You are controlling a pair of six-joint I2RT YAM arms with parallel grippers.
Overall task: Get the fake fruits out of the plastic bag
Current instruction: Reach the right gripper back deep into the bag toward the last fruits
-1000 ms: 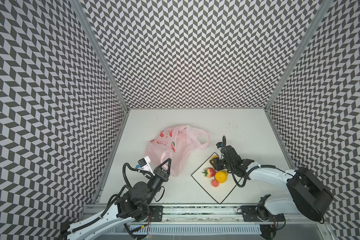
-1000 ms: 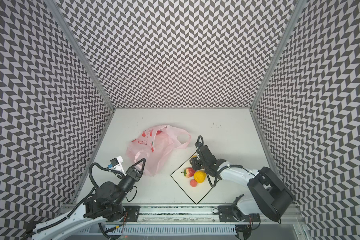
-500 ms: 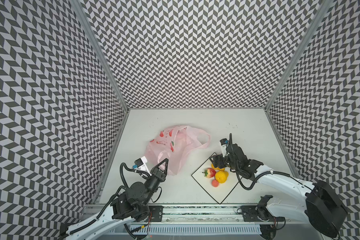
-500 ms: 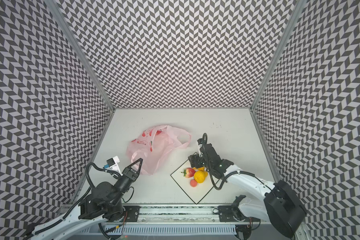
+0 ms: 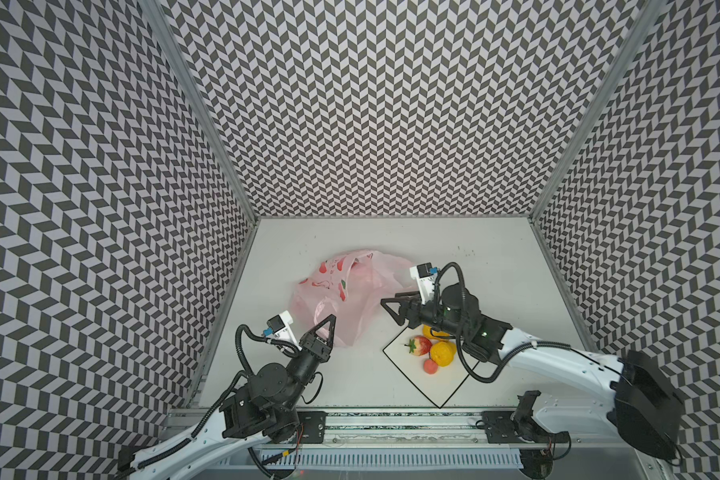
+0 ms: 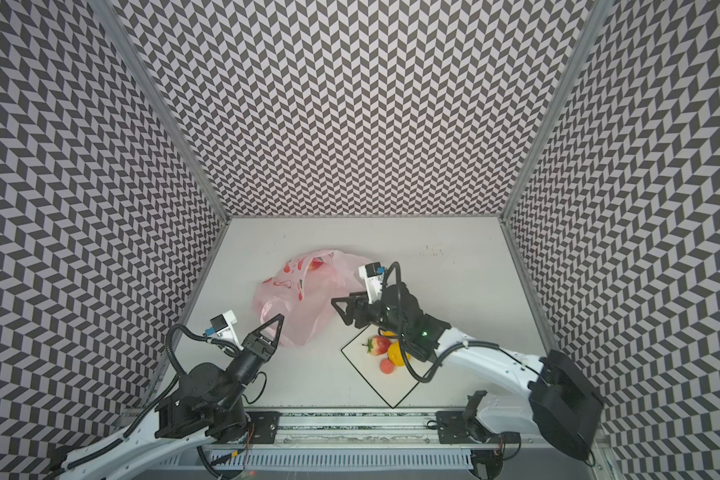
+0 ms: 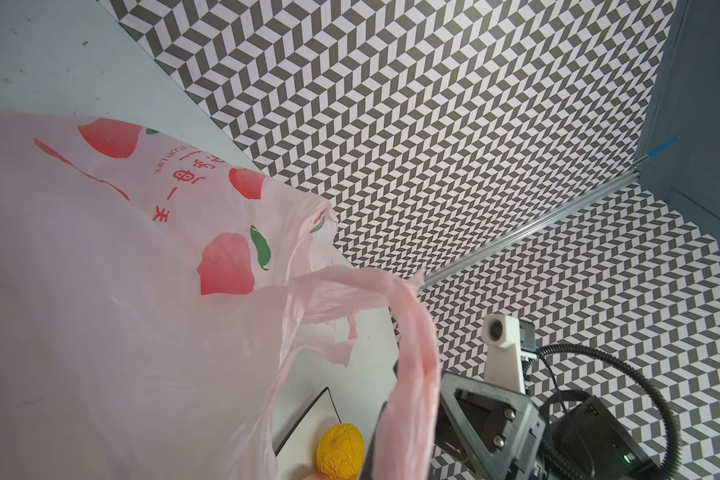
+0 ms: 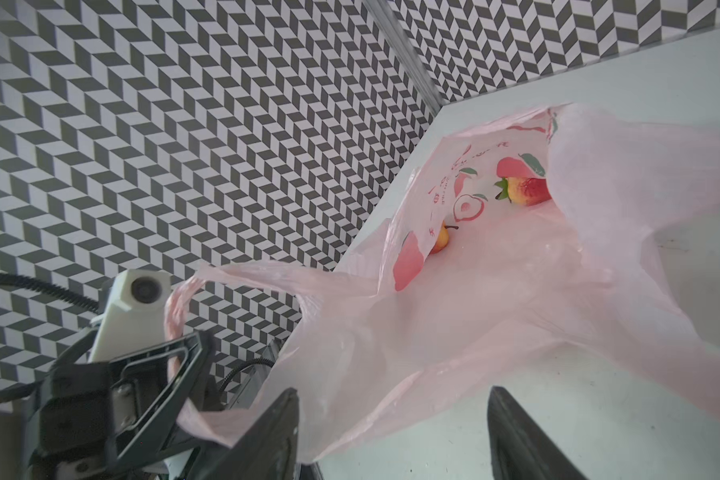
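Observation:
The pale-pink plastic bag (image 5: pixel 341 291) (image 6: pixel 300 299) lies on its side left of centre. My left gripper (image 5: pixel 329 330) (image 7: pixel 404 453) is shut on one loop handle and holds it up. My right gripper (image 5: pixel 391 303) (image 8: pixel 391 436) is open at the bag's mouth, with only the bag's lower edge beside one finger. Inside the bag (image 8: pixel 516 311) lie a strawberry (image 8: pixel 524 191) and a small yellow-orange stemmed fruit (image 8: pixel 440 240). On the white plate (image 5: pixel 433 386) sit a strawberry (image 5: pixel 420 345), a yellow-orange fruit (image 5: pixel 443 354), a pink peach (image 5: pixel 431 366) and a second yellow-orange fruit (image 5: pixel 431 331), half hidden under my right arm.
Patterned walls close the table on three sides. The plate (image 6: pixel 391 386) stands corner-on near the front rail, right of the bag. My right arm crosses above the plate's far corner. Bare tabletop (image 5: pixel 495 266) stretches behind and to the right of the bag.
My right gripper has lifted off the plate, swung left to the bag's mouth and opened. The left gripper has stayed shut on the handle, hardly moving.

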